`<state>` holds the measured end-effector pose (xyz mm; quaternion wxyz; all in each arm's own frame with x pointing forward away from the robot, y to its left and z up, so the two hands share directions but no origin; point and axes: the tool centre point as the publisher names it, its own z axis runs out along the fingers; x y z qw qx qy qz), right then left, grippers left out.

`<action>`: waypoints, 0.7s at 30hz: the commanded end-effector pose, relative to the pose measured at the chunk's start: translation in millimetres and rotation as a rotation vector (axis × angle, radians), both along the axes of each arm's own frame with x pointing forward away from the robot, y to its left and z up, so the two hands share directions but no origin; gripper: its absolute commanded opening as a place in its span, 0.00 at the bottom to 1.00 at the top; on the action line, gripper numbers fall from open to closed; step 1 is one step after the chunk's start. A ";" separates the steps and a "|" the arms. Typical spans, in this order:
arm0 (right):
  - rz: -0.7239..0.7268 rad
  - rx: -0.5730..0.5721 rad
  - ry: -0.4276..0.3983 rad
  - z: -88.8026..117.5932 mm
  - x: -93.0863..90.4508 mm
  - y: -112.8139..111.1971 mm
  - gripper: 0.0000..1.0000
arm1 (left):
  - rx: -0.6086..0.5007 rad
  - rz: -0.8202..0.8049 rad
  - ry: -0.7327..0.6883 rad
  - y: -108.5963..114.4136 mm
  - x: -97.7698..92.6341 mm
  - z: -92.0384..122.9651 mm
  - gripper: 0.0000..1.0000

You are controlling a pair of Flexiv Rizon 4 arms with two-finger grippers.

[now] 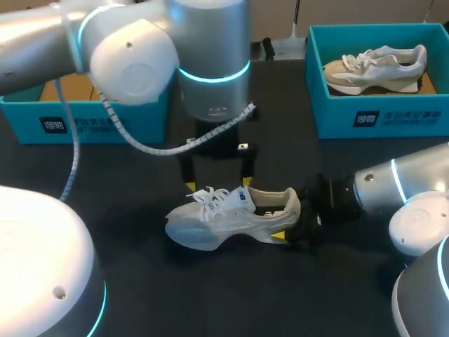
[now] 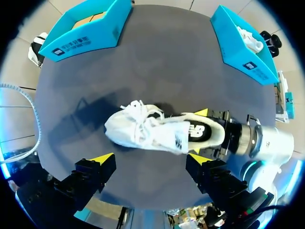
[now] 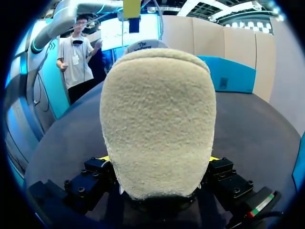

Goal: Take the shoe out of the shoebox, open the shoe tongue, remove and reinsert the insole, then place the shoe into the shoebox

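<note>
My right claw grips the shoe at its back end, fingers mostly hidden behind it. My left claw hangs wide apart above the shoe, which lies on the table.

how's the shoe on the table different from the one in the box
The table shoe lies on the table, heel clamped by the right pincer; the boxed shoe sits untouched in a box. The table shoe looks whiter, the boxed shoe has tan patches. Both are laced sneakers.
</note>
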<state>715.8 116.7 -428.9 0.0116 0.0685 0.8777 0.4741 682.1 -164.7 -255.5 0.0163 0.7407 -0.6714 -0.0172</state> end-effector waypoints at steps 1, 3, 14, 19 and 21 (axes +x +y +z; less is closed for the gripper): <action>-0.001 -0.002 0.000 -3.6 1.5 3.5 0.00 | 0.061 -0.012 0.017 -30.6 11.9 -18.9 1.00; -0.001 -0.002 0.000 -3.6 1.5 3.5 0.00 | 0.062 -0.018 0.020 -34.9 13.9 -23.3 1.00; -0.001 -0.002 0.000 -3.6 1.5 3.5 0.00 | 0.128 -0.053 0.022 -57.2 18.5 -44.4 1.00; -0.001 -0.002 0.000 -3.6 1.5 3.5 0.00 | 0.153 -0.060 0.025 -62.3 19.7 -53.2 1.00; -0.001 -0.002 0.000 -3.6 1.5 3.5 0.00 | 0.163 -0.063 0.024 -62.9 19.4 -56.5 1.00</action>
